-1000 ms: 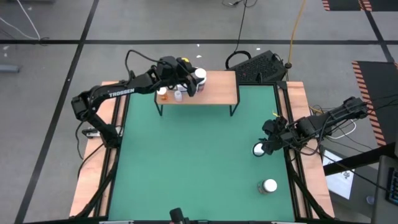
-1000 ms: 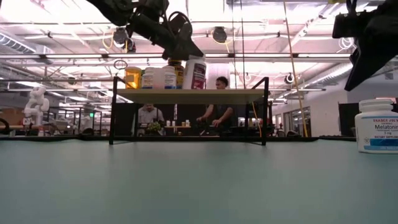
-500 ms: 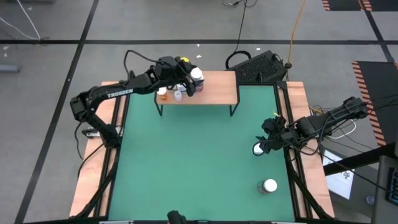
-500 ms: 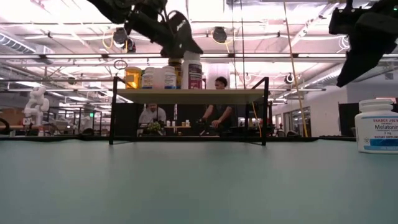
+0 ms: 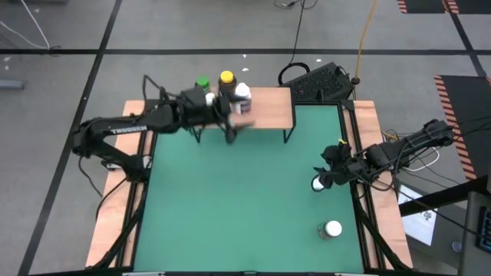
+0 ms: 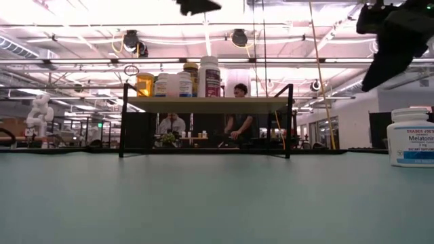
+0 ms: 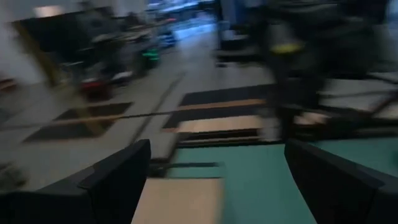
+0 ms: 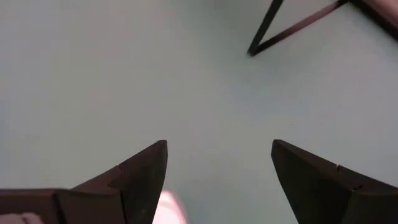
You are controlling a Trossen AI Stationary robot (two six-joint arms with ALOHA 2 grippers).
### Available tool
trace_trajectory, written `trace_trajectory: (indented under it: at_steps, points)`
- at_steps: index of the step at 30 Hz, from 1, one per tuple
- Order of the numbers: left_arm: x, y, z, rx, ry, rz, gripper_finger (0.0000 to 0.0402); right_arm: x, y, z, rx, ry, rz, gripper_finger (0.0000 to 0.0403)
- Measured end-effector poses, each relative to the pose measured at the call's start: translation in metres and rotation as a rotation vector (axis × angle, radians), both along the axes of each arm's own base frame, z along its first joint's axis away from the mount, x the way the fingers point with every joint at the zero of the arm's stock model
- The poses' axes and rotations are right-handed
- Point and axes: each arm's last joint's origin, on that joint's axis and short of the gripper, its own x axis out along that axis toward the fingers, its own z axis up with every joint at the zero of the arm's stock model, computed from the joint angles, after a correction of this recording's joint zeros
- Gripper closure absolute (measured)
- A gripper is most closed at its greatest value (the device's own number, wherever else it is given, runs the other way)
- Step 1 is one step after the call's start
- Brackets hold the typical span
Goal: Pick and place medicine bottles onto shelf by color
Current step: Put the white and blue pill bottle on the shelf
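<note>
Pulling back from the shelf [image 5: 265, 109], the left gripper [image 5: 232, 129] now sits over the shelf's front edge with nothing between its spread fingers; half a second ago it was over the bottle cluster, by the white-lidded bottle [image 5: 242, 92]. That bottle stands free on the board, upright, next to the amber bottle with the yellow cap [image 5: 226, 77] and the green-capped bottle [image 5: 202, 82], which the arm no longer covers in the high view. In the low view only a dark tip of the left gripper [image 6: 197, 6] shows at the top edge, clear above the row of bottles [image 6: 178, 83] on the shelf. The left wrist view is blurred, with its two fingers [image 7: 118, 180] wide apart.

The right gripper [image 5: 328, 175] hangs in much the same place as before, near the mat's right border, fingers apart and empty, over one white-capped bottle [image 5: 318, 184]. A second white-capped bottle [image 5: 332, 229] stands nearer the front right corner, close to the wooden frame [image 5: 369, 230]. The right half of the shelf board is bare, and the green mat [image 5: 238, 207] lies open between the shelf's legs and the two remaining bottles.
</note>
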Motion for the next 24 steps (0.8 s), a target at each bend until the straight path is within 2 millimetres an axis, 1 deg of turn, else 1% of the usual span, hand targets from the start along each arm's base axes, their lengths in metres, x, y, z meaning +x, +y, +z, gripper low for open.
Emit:
trace_trajectory:
  at_steps: [2, 4, 7, 9, 11, 13, 16, 18, 21, 24]
  points:
    - [0.015, -0.024, -0.008, 0.008, 0.004, -0.082, 0.0030, -0.001, 0.001, -0.001, 0.025, 0.023, 0.024, 0.0122]
    - [0.032, -0.045, -0.021, 0.005, 0.015, -0.146, 0.0030, -0.002, 0.001, -0.002, 0.041, 0.046, 0.046, 0.0122]
    - [0.065, -0.071, -0.050, 0.008, -0.009, -0.217, 0.0030, -0.003, 0.001, -0.002, 0.043, 0.066, 0.052, 0.0122]
    - [0.086, -0.080, -0.072, 0.000, -0.024, -0.237, 0.0030, -0.005, 0.000, -0.003, 0.038, 0.076, 0.039, 0.0122]
    - [0.110, -0.081, -0.094, -0.012, -0.018, -0.233, 0.0030, -0.006, -0.001, -0.002, 0.029, 0.060, 0.012, 0.0122]
    - [0.134, -0.078, -0.114, -0.031, 0.009, -0.218, 0.0030, -0.007, -0.003, -0.001, 0.002, 0.035, -0.028, 0.0122]
    - [0.171, -0.071, -0.138, -0.066, 0.032, -0.197, 0.0029, -0.010, -0.007, 0.006, -0.078, -0.029, -0.081, 0.0122]
    - [0.195, -0.067, -0.153, -0.088, 0.041, -0.214, 0.0029, -0.013, -0.010, 0.010, -0.144, -0.081, -0.111, 0.0122]
    - [0.222, -0.063, -0.176, -0.107, 0.099, -0.224, 0.0029, -0.016, -0.014, 0.016, -0.240, -0.171, -0.167, 0.0122]
    - [0.240, -0.064, -0.190, -0.134, 0.116, -0.225, 0.0029, -0.018, -0.017, 0.021, -0.305, -0.244, -0.217, 0.0122]
